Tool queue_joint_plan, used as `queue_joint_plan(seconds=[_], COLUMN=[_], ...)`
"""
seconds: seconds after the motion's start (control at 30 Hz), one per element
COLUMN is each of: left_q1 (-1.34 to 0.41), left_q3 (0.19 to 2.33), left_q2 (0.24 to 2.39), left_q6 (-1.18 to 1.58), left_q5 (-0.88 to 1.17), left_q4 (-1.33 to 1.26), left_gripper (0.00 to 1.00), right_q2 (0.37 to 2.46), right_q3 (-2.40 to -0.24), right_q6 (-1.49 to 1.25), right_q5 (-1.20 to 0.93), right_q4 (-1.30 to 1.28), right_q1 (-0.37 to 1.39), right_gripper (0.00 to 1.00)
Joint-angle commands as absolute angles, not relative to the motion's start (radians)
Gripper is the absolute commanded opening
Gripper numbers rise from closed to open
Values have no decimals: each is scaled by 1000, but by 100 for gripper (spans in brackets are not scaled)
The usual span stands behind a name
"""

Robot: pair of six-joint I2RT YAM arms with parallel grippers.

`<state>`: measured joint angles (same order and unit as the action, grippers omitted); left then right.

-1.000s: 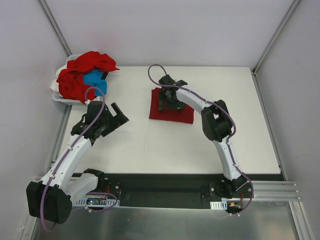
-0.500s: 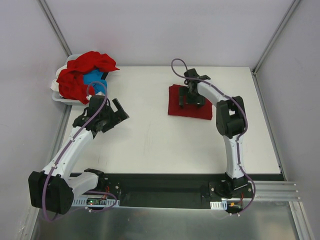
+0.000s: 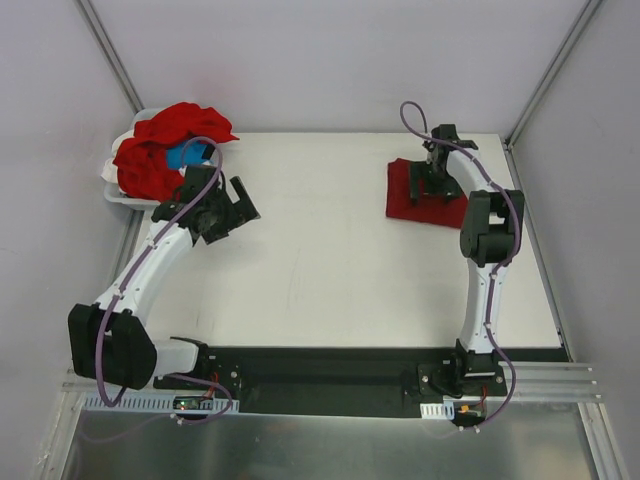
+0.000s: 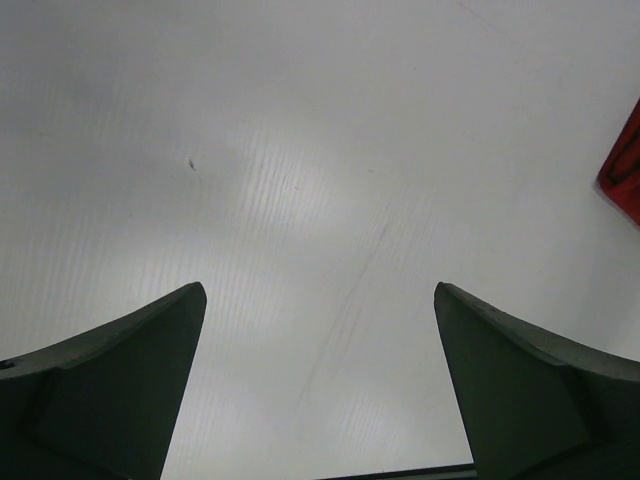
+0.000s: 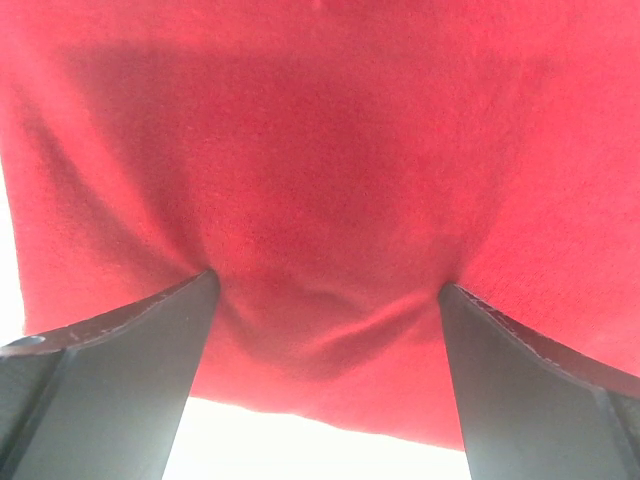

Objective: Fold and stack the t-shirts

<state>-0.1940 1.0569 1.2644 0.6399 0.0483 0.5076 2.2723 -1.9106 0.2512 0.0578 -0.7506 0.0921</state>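
A folded deep-red t-shirt (image 3: 404,200) lies flat at the back right of the white table (image 3: 320,280). My right gripper (image 3: 432,184) stands open on top of it, both fingertips pressed into the cloth. In the right wrist view the red t-shirt (image 5: 320,140) fills the frame and wrinkles between the spread fingers (image 5: 150,340) of the gripper (image 5: 325,285). A heap of unfolded red t-shirts (image 3: 150,160), with a bright blue one (image 3: 187,155) among them, sits at the back left. My left gripper (image 3: 232,207) hangs open and empty just right of that heap.
The heap rests in a white bin (image 3: 112,190) off the table's back left corner. The left wrist view shows bare table between the fingers of the left gripper (image 4: 320,290) and a red cloth corner (image 4: 625,170) at the right edge. Grey walls close off the left, right and back sides.
My right gripper has slid to the right with the folded red t-shirt under it, from the table's middle to its back right. The left gripper has moved a little back, toward the heap.
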Motion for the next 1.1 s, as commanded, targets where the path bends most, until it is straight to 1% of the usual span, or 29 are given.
queue_joint_plan(seconds=[0.0,0.07,0.2,0.3,0.37,0.4,0.47,0.7,0.87,1.07], left_q1=[-178,-175,-170,-167,-167,-167,-167,-167,-163,-160], left_q3=[1112,1129,1175,1233,1253,1265,1276,1313,1312,1313], left_q2=[1313,1347,1407,1460,1491,1500,1526,1560,1539,1513], left_q6=[614,608,598,580,575,575,572,563,542,528], left_q5=[58,72,83,81,84,86,89,100,86,84], left_q4=[531,535,546,549,552,552,554,555,557,563], left_gripper=[99,99,99,99,99,99,99,99,99,99], right_q2=[2338,2374,2448,2487,2490,2506,2517,2487,2471,2473], right_q3=[-2034,-2092,-2201,-2258,-2264,-2304,-2327,-2304,-2251,-2252], right_q6=[409,413,404,390,376,374,367,526,499,512], right_q5=[28,52,14,-157,-164,-210,-233,-167,-183,-149], right_q4=[-761,-747,-715,-683,-632,-641,-627,-537,-506,-495], right_q1=[38,9,-46,-87,-100,-104,-117,-123,-147,-175], right_gripper=[96,96,96,96,96,96,96,96,96,96])
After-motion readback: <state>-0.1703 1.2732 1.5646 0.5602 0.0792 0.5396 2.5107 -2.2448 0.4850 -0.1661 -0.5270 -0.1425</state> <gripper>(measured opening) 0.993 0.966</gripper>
